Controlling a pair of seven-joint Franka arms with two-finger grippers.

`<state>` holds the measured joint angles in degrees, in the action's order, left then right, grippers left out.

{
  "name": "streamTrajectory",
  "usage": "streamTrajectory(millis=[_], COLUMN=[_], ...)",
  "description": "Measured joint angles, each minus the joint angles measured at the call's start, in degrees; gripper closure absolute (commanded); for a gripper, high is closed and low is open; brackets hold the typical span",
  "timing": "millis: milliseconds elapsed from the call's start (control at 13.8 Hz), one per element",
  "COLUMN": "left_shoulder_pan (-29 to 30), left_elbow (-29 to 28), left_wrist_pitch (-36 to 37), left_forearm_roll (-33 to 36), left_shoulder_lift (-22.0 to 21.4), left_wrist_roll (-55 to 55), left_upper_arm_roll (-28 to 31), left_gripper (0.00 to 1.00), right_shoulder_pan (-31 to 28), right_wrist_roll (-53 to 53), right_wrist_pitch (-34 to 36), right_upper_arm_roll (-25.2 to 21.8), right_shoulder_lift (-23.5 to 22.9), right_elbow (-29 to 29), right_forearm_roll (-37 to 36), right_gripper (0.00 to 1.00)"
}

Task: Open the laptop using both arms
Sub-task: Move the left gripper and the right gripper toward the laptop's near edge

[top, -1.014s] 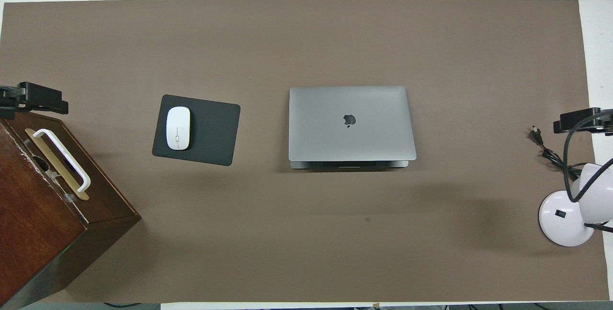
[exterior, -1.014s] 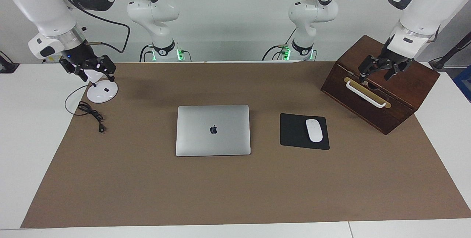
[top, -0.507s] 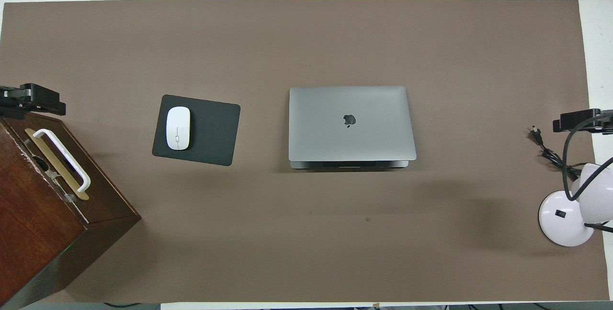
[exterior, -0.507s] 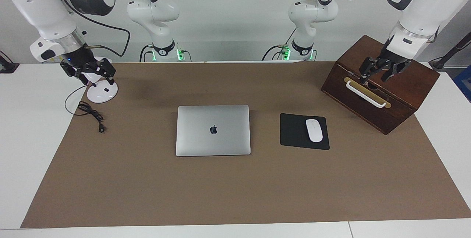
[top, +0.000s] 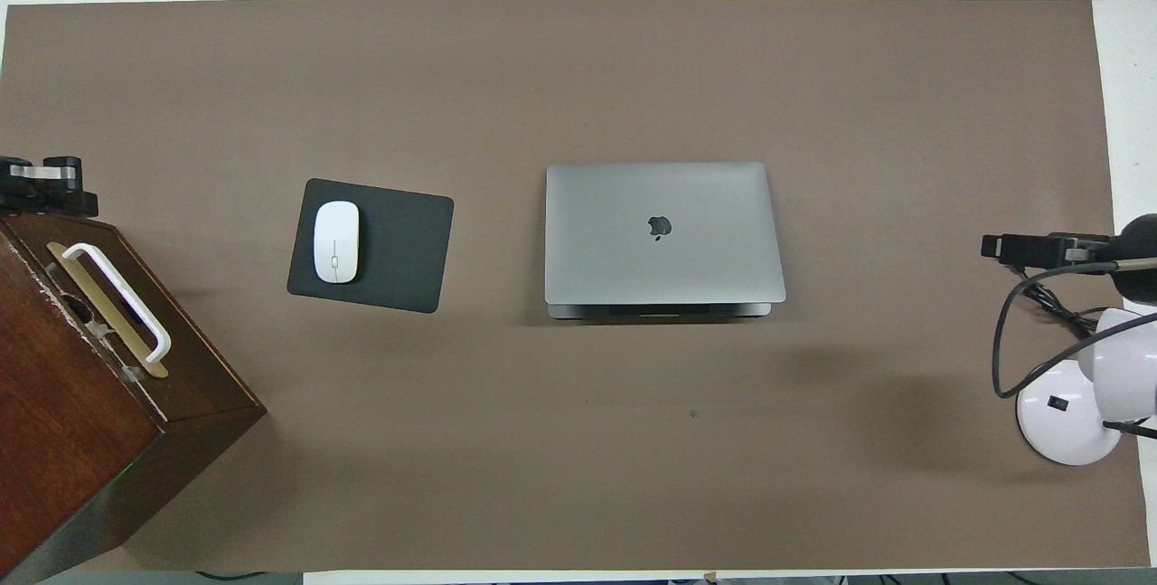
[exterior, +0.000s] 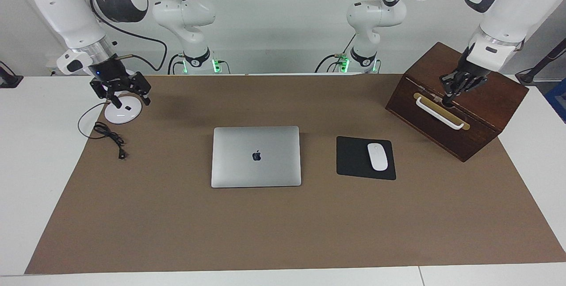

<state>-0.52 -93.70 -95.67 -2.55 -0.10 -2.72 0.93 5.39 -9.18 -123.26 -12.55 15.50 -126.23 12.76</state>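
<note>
The silver-grey laptop (exterior: pixel 256 156) (top: pixel 664 228) lies closed, logo up, in the middle of the brown mat. No gripper touches it. My left gripper (exterior: pixel 447 97) (top: pixel 45 192) hangs over the wooden box (exterior: pixel 482 113) at the left arm's end of the table, just above its white handle (exterior: pixel 440 112), fingertips together, holding nothing. My right gripper (exterior: pixel 131 100) (top: pixel 994 249) hovers open and empty over the white lamp base (exterior: pixel 124 112) at the right arm's end.
A black mouse pad (exterior: pixel 353 158) with a white mouse (exterior: pixel 377 156) lies beside the laptop toward the left arm's end. A black cable (exterior: pixel 108 135) trails from the lamp base onto the mat (exterior: pixel 283 233).
My left gripper has closed its fingers while staying over the box. My right arm has swung a little toward the middle of the table, its gripper still open.
</note>
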Motion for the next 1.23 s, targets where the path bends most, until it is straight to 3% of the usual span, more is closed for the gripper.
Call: streamTrajectory(millis=[217,434,797,941,1231], left_shoulder_pan=[-0.11,-0.82,-3.79,-5.59,-9.79], left_elbow=[-2.29,-5.86,-17.20,-23.18,-34.01], left_wrist_pitch=[-2.65,-6.07,-18.38,-25.24,-37.08], left_forearm_roll=[-2.21,-2.90,-4.61,-5.02,-5.74], left_shoulder_lift=[-0.38,-1.51,-5.76,-8.02,-12.32], left_wrist_roll=[-0.01,-0.05,-0.21,-0.25,-0.30], left_upper_arm_roll=[-0.30,-0.92,-1.33,-1.43,-1.48], left_gripper=[1.00,1.00,1.00,1.00,1.00], right_shoulder_pan=[4.98,6.30,11.68,15.09,21.05], right_wrist_roll=[6.49,10.58,14.72,15.88,19.36], right_wrist_pitch=[-3.71,-6.44,-21.45,-28.88,-37.43], right_upper_arm_roll=[0.35,0.52,0.60,0.64,0.66], right_shoulder_lift=[1.03,1.22,3.92,5.05,5.56], right_elbow=[-2.24,-3.59,-13.87,-19.14,-24.57], right_forearm_roll=[1.05,1.27,5.47,9.48,21.40], right_gripper=[0.00,0.00,0.00,0.00,0.00])
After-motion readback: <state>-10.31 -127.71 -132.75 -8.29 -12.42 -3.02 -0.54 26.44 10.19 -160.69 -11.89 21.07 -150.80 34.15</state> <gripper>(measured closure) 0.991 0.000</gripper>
